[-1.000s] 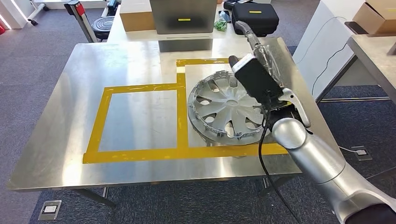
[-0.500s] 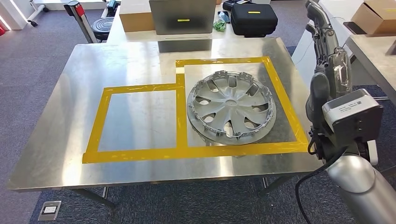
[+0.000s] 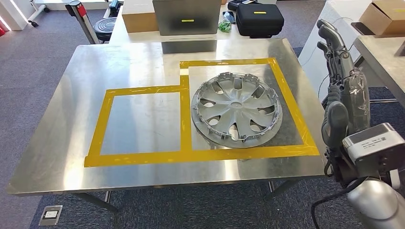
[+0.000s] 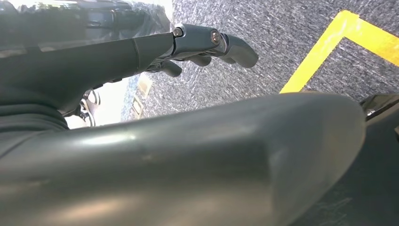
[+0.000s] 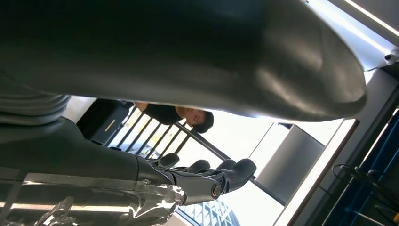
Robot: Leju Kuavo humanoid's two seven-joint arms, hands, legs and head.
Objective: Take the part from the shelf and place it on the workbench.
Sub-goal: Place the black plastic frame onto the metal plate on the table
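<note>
**Hubcap at rest inside the taped box, both hands empty**

A steel-topped bench [image 3: 57,143] stands on grey office carpet, its surface marked with yellow tape [image 3: 186,155] in two adjoining boxes. The silver hubcap [image 3: 236,109] lies flat in the larger box, back side up, its rim just inside the tape on the robot's side and touching nothing else. Beyond the hubcap, on another table past the bench's far edge, sit a cardboard box [image 3: 138,16] and a black case [image 3: 260,19].

The right hand [image 3: 341,71] is raised off the bench edge, to the right of the hubcap and well apart from it, fingers [image 5: 211,176] extended and released, holding nothing. The left hand [image 4: 202,44] hangs over the carpet, its fingers loosely spread and empty.

Judging by its look, the hubcap is thin moulded plastic with a metallic finish: light, fairly stiff across the face, but springy and breakable at the small clips around the rim. The glossy face would likely slide under a flat touch. The surest hold would be at the outer rim or through one of the spoke openings, not on the clips. With the part lying on the bench, the placement seems done.
</note>
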